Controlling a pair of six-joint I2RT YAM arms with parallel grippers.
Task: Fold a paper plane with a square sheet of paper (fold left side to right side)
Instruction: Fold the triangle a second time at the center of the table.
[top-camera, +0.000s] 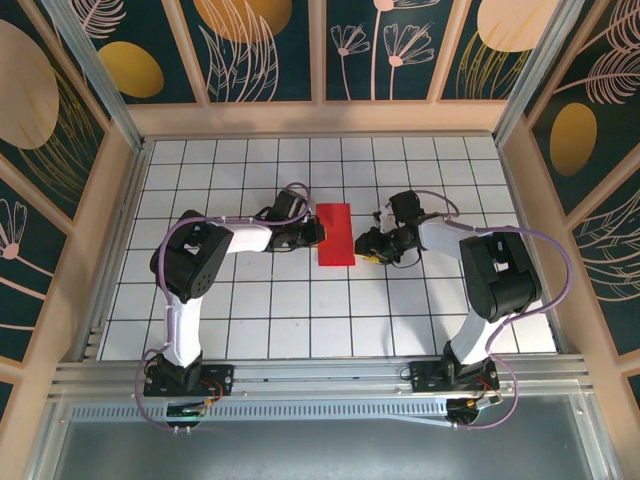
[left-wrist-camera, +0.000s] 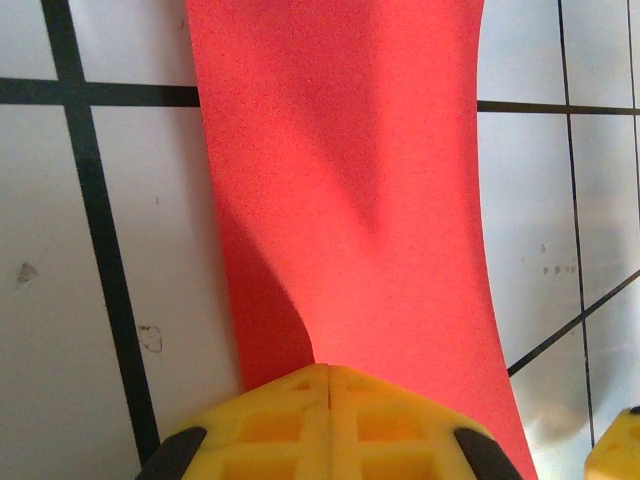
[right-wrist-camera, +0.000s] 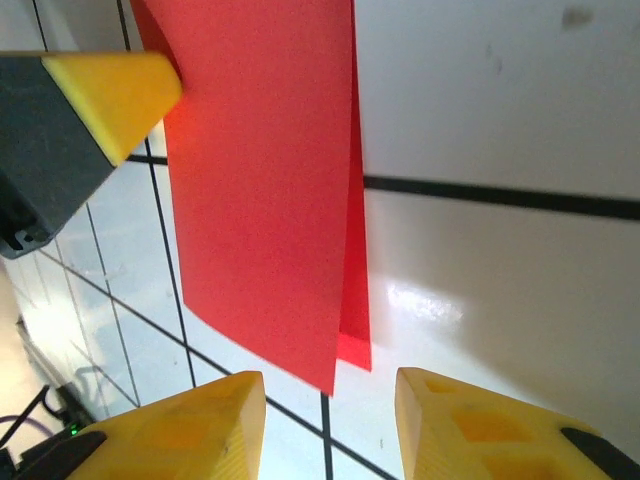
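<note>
Where the arms meet: mid-worktop (top-camera: 240, 320), white grid w/ black lines; we find both arms reaching inward from left & right.
Square sheet of paper (top-camera: 334, 234): bright red, lying doubled over as a narrow rectangle approx. at grid centre, long side running away from the arm bases. In right wrist view we see two layers, the lower peeking past the upper along one long edge.
Left pincer (left-wrist-camera: 328, 375): yellow fingers pressed together, pressing down on top of the sheet, in from its left edge; paper buckles softly ahead of the tips.
Right pincer (right-wrist-camera: 330, 420): fingers apart, gripping nothing. The sheet's near corner sits just at the gap between them, w/ no contact we can make out.
</note>
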